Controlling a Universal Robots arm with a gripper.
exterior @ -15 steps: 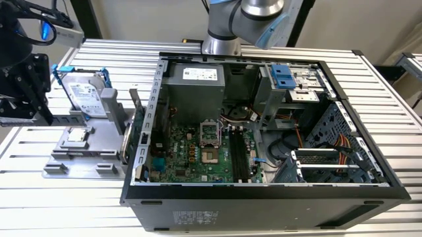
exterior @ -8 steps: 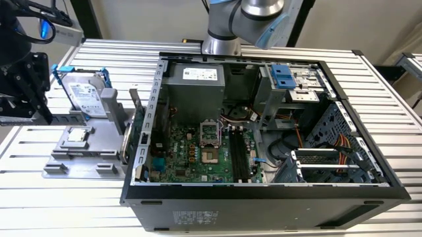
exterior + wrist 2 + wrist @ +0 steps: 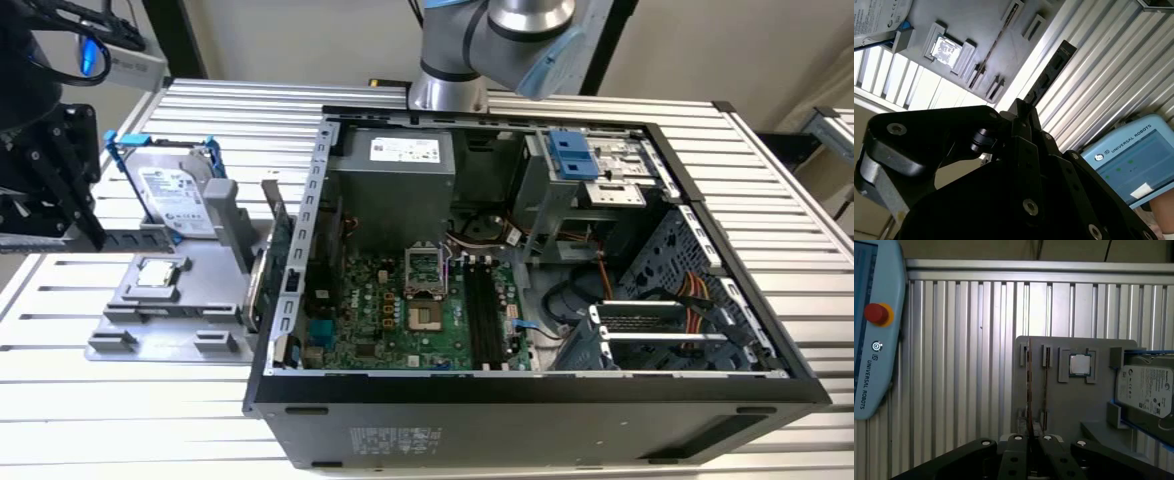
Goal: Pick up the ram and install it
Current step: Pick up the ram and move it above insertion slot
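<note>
While hanging apart from the grey tray point(image 3: 1069, 410), at the exterior view's left of the open computer case point(image 3: 534, 390), holding the ram point(image 3: 1029, 385) with the gripper point(image 3: 1031, 441). Jaws drawn close together, almost touching, with the ram held between.

Ram gripped in the fingertips and held up above the table, out of its tray slot. Long axis lined up with the narrow slit between the fingers in the first wrist view, so seen as a thin line only.

Counted:
- One arm, one gripper.
- One ram for certain, plus a second thin strip point(image 3: 1046, 385) in a tray slot, possibly another; cannot tell.
- One square CPU chip point(image 3: 1079, 364).
- One hard drive point(image 3: 1146, 390) in a blue frame.
- One teach pendant point(image 3: 874, 330) beside the ribbed table point(image 3: 954, 365).
</note>
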